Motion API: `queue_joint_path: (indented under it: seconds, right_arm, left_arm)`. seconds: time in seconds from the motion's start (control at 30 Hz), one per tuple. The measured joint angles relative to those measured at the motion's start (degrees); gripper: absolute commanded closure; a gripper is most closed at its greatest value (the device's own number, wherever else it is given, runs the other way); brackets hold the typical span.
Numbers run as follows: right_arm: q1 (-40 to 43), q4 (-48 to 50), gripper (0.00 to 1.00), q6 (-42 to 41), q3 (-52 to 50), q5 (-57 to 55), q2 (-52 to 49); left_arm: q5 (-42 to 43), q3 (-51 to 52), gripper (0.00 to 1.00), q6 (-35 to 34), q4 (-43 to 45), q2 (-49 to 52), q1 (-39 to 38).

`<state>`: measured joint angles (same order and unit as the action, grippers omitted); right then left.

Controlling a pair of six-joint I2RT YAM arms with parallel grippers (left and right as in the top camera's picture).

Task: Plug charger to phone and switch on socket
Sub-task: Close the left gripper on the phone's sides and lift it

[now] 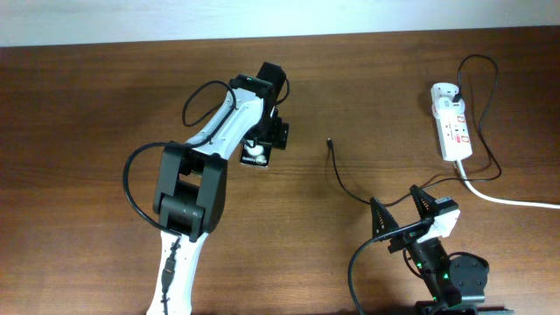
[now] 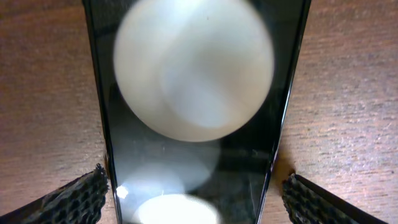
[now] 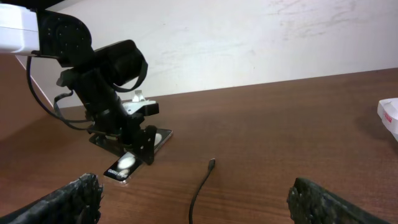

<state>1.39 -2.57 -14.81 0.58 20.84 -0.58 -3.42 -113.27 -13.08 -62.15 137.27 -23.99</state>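
Black glass of the phone [image 2: 199, 155] is seen lying flat on the wooden worktop [image 1: 87, 105], left of its middle and toward the far edge. It is straddled by the left gripper [image 2: 196, 198], whose jaws are spread to either side with a sliver of wood showing along one flank, so no clamp is judged to be made. Should the jaws be closed unevenly, the phone could be skidded or twisted and its port end turned away; which end carries the port cannot be told.

The charger's connector tip [image 1: 329, 140] lies loose near the worktop's middle, well apart from the phone. The right gripper [image 1: 395, 196] is held wide open and empty toward the near edge, right of centre. A tip this thin, flat on wood, could easily be missed or flicked aside. The charger cable [image 1: 350, 188] runs just beside the right gripper and could be snagged. The left gripper's body may also crowd the approach to the phone.

The socket [image 1: 452, 122] is placed near the far right corner, with its white cord [image 1: 507, 199] led toward the right edge
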Motion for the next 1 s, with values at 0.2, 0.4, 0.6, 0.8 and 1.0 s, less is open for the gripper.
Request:
queue_joint_path:
  seconds: [0.2, 0.4, 0.6, 0.8, 1.0]
  right_arm:
    - [0.0, 0.0, 0.01, 0.0, 0.0, 0.0, 0.0]
    - [0.0, 0.0, 0.01, 0.0, 0.0, 0.0, 0.0]
    - [0.0, 0.0, 0.01, 0.0, 0.0, 0.0, 0.0]
    - [0.0, 0.0, 0.01, 0.0, 0.0, 0.0, 0.0]
    - [0.0, 0.0, 0.01, 0.0, 0.0, 0.0, 0.0]
  left_arm:
    - [1.7, 0.0, 0.05, 0.0, -3.5, 0.1, 0.0]
    - [1.9, 0.0, 0.15, 0.0, -3.2, 0.1, -0.4]
    - [2.1, -0.1, 0.19, 0.0, -5.2, 0.1, -0.5]
    - [1.9, -0.1, 0.01, 0.2, -20.8, 1.3, -0.8]
    - [1.0, -3.8, 0.01, 0.4, -8.3, 1.8, -0.3]
